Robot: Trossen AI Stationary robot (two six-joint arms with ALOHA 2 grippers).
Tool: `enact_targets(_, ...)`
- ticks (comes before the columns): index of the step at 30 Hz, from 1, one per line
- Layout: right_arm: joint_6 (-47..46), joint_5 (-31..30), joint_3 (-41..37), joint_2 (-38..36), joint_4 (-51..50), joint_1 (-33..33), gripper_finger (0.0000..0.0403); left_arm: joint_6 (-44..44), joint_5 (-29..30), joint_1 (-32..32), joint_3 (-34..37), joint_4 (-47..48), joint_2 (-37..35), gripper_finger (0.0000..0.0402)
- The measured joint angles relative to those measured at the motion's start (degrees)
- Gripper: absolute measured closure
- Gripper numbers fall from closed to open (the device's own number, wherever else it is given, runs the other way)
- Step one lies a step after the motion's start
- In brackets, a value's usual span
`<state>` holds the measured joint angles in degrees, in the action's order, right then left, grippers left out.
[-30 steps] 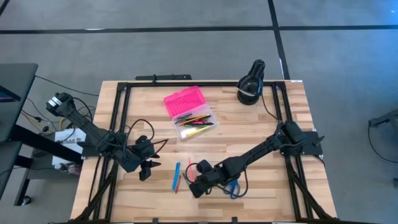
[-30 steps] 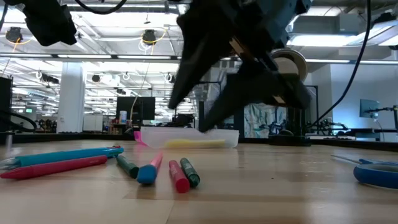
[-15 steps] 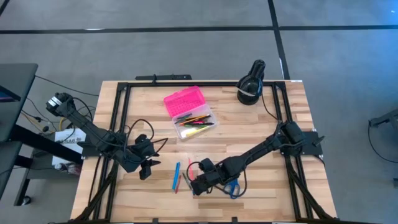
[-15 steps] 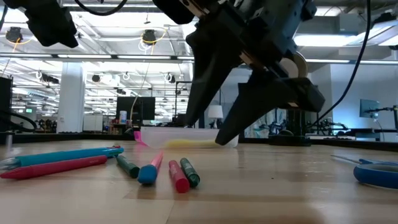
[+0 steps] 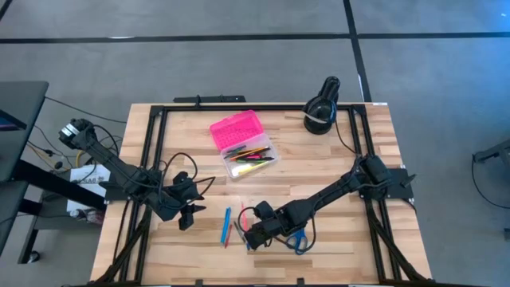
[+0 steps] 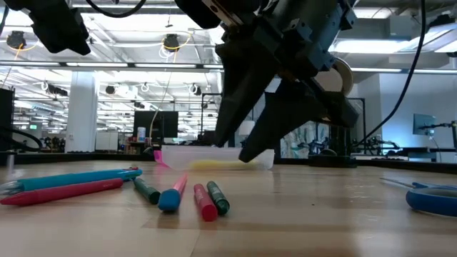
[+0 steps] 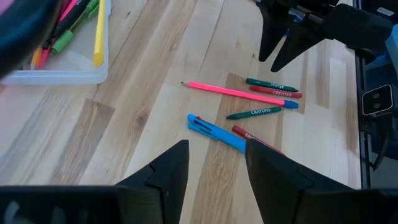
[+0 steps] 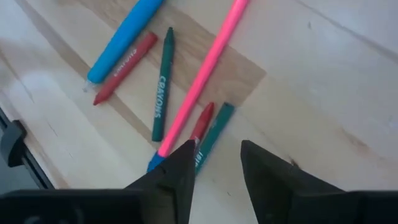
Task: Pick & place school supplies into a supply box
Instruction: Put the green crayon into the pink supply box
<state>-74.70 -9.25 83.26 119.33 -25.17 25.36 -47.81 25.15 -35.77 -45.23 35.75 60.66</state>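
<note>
**Right arm hovering over the crayon pile, nothing grabbed yet**

So the supply box (image 5: 244, 145) sits open mid-table, pink lid flipped back, already holding a bunch of pens. Everything below is placed from that box.

The loose stuff lies toward the front edge from the box: a pink pencil (image 8: 202, 70), a blue pen (image 8: 124, 38), and a few crayons, green (image 8: 161, 87) and red (image 8: 122, 60). The blue-handled scissors (image 6: 433, 196) are off to the right of that cluster.

The right gripper (image 8: 214, 171) hangs just above the crayons, fingers spread apart with nothing between them. The left gripper (image 7: 214, 165) waits off to the box's left and nearer the front, fingers also apart and empty.

My guess on handling: these are all light, stiff, round and slick, so they'll roll or squirt out of a sloppy pinch. Crayons snap easily. I'd take one across its middle, and watch the two side-by-side crayons, since they're touching and may come up together.
</note>
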Motion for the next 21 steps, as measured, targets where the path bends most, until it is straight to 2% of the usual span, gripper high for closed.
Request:
enact_targets(7, 1.7, 0.1, -0.2, 1.3, 0.5, -0.1, 0.028, -0.3, 0.0, 0.0, 0.0, 0.0, 0.0, 0.0249)
enact_targets(15, 1.6, 1.7, 0.1, 3.7, 5.7, 0.1, 0.028, -0.3, -0.4, 0.0, 0.0, 0.0, 0.0, 0.0249)
enact_targets(21, 1.2, 2.4, 0.0, 3.8, 4.0, 0.1, 0.0281, -0.4, -0.5, 0.0, 0.0, 0.7, 0.0, 0.0249)
